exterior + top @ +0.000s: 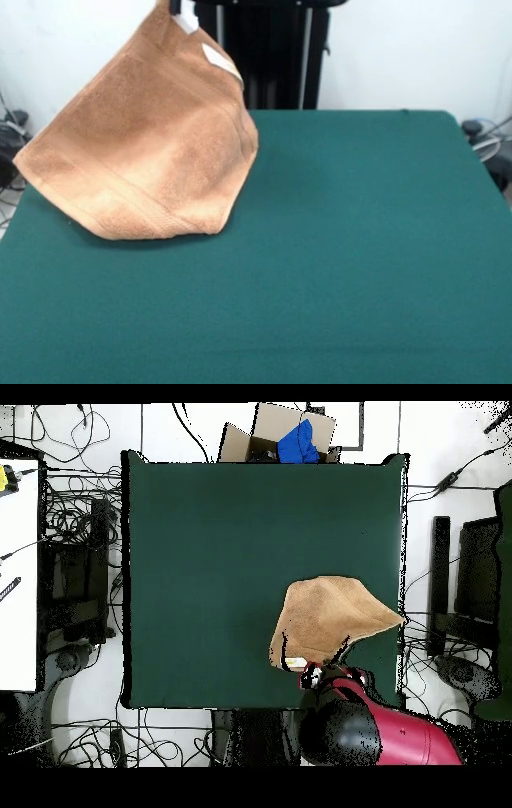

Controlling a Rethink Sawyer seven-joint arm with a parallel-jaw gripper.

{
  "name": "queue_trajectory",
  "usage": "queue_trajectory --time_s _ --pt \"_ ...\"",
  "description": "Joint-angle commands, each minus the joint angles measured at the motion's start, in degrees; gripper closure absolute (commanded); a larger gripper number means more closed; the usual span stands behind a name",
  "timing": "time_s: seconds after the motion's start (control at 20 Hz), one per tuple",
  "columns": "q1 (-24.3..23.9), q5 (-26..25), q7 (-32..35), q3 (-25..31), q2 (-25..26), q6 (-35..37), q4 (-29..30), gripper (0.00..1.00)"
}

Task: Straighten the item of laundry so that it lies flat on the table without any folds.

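The orange-tan towel (144,144) hangs by one corner from my gripper (174,6) at the top edge of the front view. It spreads downward like a tent, and its lower border rests on the green table (360,240) near the far left side. Its white tag (221,61) shows just under the held corner. In the overhead view the towel (335,616) lies near the table's (200,564) edge on the robot's side, right of the middle. The gripper (312,675) there is at the towel's bottom edge, and the red arm (370,729) covers it in part. The gripper is shut on the towel's corner.
The black pedestal (272,56) stands behind the table's far edge. In the overhead view, a cardboard box with a blue item (285,439) sits beyond the top edge. Cables lie on the floor all around. A white desk (18,574) stands at the left.
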Motion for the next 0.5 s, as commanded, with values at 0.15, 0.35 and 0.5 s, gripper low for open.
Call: queue_trajectory --time_s 0.15,0.35,0.5 --pt "0.83 1.88 -3.08 6.00 3.34 3.82 3.48 1.00" --pt "1.41 0.85 -1.03 5.89 5.70 2.30 2.97 1.00" --pt "2.59 0.64 0.19 5.51 6.51 2.88 1.82 1.00"
